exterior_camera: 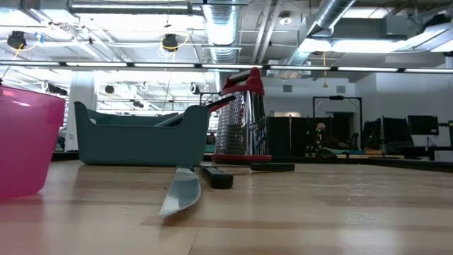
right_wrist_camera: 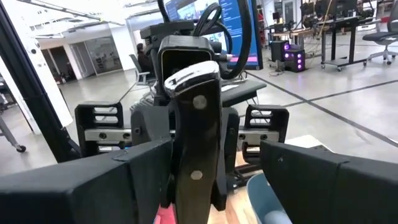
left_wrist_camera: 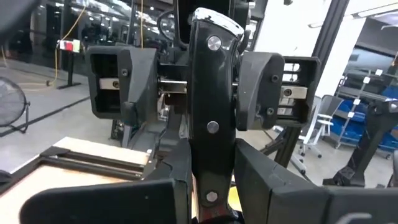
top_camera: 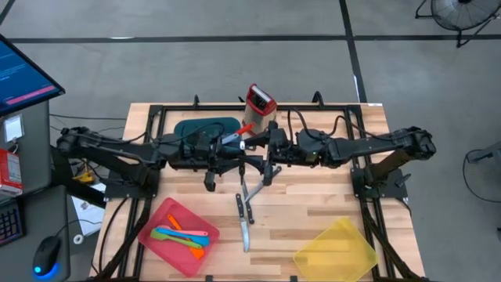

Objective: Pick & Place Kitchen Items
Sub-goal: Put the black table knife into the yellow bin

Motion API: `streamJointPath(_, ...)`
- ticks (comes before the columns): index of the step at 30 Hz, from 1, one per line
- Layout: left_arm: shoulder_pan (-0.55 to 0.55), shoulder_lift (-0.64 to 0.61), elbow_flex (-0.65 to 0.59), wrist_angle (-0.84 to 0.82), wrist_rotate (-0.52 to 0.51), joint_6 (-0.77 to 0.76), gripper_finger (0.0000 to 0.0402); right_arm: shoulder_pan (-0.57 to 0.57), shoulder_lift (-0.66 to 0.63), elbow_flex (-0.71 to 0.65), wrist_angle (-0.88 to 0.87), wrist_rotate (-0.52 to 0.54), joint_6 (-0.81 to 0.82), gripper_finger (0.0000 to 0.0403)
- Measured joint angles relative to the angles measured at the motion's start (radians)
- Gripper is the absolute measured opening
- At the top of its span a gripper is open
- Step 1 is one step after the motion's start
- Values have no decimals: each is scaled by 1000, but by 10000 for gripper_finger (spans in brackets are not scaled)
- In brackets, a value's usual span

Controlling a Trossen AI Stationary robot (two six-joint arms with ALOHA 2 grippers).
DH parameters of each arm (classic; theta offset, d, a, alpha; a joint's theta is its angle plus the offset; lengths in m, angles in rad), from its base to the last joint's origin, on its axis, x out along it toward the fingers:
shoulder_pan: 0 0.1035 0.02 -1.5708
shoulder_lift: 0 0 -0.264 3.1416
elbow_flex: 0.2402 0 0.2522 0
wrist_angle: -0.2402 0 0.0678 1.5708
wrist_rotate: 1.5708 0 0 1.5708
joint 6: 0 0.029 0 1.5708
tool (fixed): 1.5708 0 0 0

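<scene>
Black-handled knife upright between both meeting jaws, left jaws clamping its handle, right jaws closing on it.

An industrial lab or workshop: exposed ceiling ducts, computer monitors, a floor fan and concrete floor.

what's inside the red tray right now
Inside the red plastic tray at the table's front left lie small plastic utensils: a green one, a blue one, a pink one and orange ones. Anything beneath them is hidden.
</scene>
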Motion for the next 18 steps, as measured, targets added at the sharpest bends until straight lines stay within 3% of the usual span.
streamJointPath(6,1,29,0,-2,11,-3,59,-13,0,0,-5,-2,-3,207)
streamJointPath(12,19,36,-2,-4,10,5,59,-18,-2,2,-48,-9,2,85)
streamJointPath(18,27,36,-2,-1,16,5,68,-17,-2,2,-43,6,-3,87)
